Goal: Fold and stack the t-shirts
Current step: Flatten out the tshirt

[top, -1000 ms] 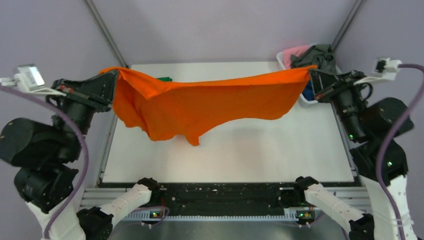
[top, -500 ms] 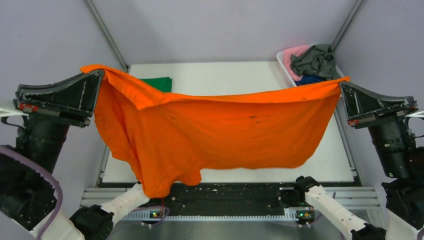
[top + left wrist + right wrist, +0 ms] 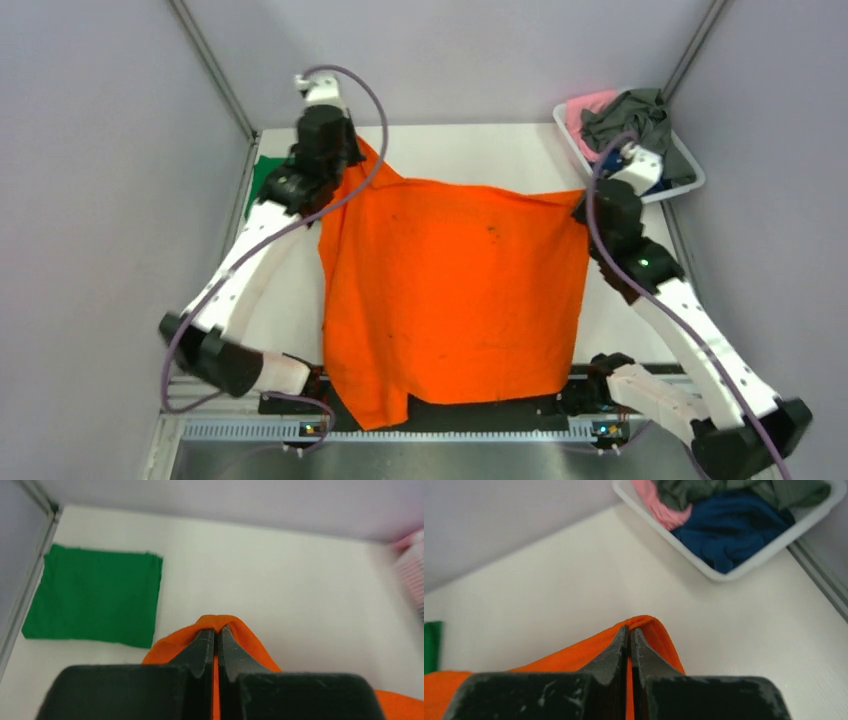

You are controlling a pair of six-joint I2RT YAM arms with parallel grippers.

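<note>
The bright orange t-shirt (image 3: 450, 290) is spread out over the middle of the table, its lower end hanging over the near edge. My left gripper (image 3: 216, 629) is shut on its far left corner (image 3: 220, 621), well above the table at the back left (image 3: 352, 160). My right gripper (image 3: 629, 628) is shut on its far right corner (image 3: 644, 622), at the right (image 3: 585, 205). A folded green t-shirt (image 3: 92, 597) lies flat at the back left, just left of my left gripper. Grey-green (image 3: 734, 490), navy (image 3: 734, 530) and pink (image 3: 656, 502) t-shirts lie in the basket.
The white plastic basket (image 3: 690, 175) stands at the back right corner, just behind my right gripper; its rim also shows in the right wrist view (image 3: 724, 575). Grey walls and metal frame posts (image 3: 210, 70) close in the back and sides.
Both arms have swung forward and down from a raised, wide-apart hold. The orange t-shirt, which hung stretched in the air, is now spread out over the table.
</note>
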